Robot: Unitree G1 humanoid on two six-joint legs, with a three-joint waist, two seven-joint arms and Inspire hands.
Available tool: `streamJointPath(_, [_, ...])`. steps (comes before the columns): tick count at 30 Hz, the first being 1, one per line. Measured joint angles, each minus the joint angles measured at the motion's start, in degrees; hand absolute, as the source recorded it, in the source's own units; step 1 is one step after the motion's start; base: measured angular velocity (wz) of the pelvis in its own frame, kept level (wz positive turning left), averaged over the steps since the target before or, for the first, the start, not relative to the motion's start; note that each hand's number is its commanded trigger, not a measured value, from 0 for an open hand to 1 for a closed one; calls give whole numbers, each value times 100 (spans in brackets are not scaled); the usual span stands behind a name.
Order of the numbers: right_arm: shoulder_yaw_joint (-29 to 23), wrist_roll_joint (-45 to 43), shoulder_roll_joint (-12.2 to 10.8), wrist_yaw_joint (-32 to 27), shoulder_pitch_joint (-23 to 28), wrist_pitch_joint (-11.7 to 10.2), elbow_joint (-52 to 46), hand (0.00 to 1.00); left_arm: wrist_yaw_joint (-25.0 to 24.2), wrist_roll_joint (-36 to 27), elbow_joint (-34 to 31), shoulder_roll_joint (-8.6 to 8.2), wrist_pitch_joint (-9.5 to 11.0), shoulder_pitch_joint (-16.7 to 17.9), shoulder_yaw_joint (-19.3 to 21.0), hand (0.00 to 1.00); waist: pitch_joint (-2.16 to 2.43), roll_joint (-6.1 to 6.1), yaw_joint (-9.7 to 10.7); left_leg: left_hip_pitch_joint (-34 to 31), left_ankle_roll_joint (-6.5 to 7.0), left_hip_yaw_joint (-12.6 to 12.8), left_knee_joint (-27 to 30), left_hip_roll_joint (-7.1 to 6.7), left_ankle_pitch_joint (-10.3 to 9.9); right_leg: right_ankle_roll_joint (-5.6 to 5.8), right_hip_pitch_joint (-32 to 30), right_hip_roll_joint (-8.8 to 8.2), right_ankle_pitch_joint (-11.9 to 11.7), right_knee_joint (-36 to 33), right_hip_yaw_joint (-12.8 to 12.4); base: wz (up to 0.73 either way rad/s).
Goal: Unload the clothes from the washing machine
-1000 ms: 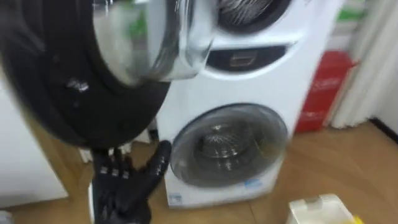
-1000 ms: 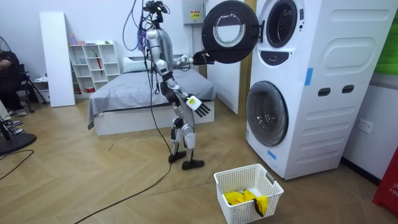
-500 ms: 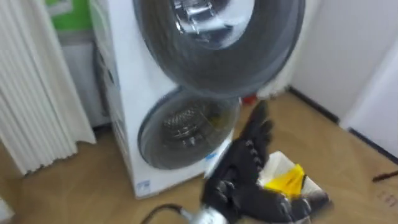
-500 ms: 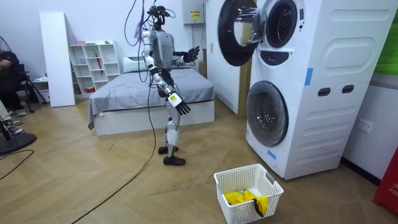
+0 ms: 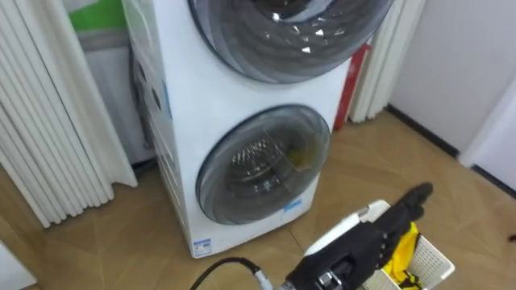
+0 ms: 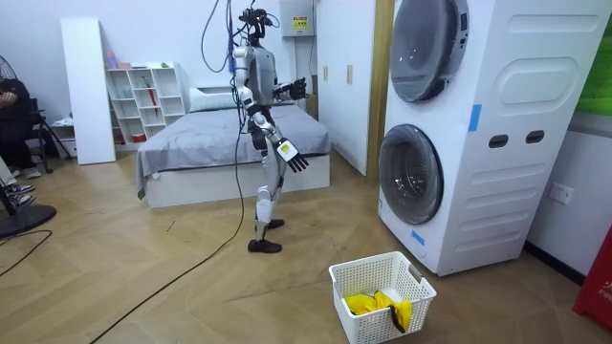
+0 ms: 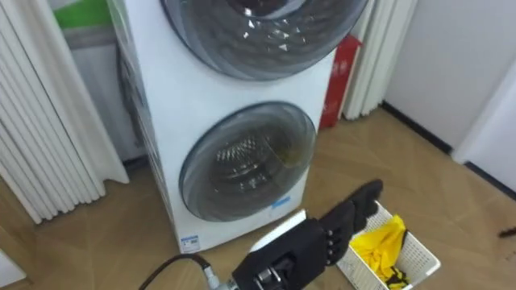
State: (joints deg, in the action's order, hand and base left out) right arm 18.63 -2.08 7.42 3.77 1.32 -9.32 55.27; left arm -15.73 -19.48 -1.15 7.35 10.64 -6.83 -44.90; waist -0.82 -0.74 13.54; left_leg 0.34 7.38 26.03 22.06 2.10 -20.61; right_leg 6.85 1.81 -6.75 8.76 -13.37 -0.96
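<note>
The robot stands on the wooden floor beside the bed, well apart from the stacked washing machine. The upper door and the lower door are both shut. The yellow clothes lie in the white basket on the floor before the machine. The right hand hangs low, its fingers straight and a little apart, and it holds nothing. The left hand is raised at chest height; it seems spread and empty too, but it is small in the room view
</note>
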Motion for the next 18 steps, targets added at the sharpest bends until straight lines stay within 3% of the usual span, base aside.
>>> streamJointPath(7, [42, -146, 3, -72, 9, 15, -6, 0, -290, 109, -5, -12, 1, -11, -19, 0, -5, 20, 52, 11, -244, -135, -265, 28, 282, -22, 25, 148, 11, 101, 116, 4])
streamJointPath(11, [42, -188, 57, -65, 16, 17, -39, 0, -395, 198, -3, -44, 2, -11, -24, 0, -13, 99, 102, -36, -312, -343, -280, 90, 321, -103, 31, 241, 20, 78, 216, 5])
streamJointPath(14, [38, -310, 125, -46, 114, 20, -227, 0, -395, 441, 1, -44, 4, -11, -13, 0, -8, 154, 107, -51, -360, -351, -287, 134, 356, -148, 27, 282, 9, 76, 284, 0])
streamJointPath(18, [36, -408, 190, 32, 128, 20, -226, 0, -359, 742, 23, 13, 4, 45, -20, 0, -21, 137, 48, 18, -396, -347, -420, 118, 451, -184, 20, 294, 2, 82, 285, 0])
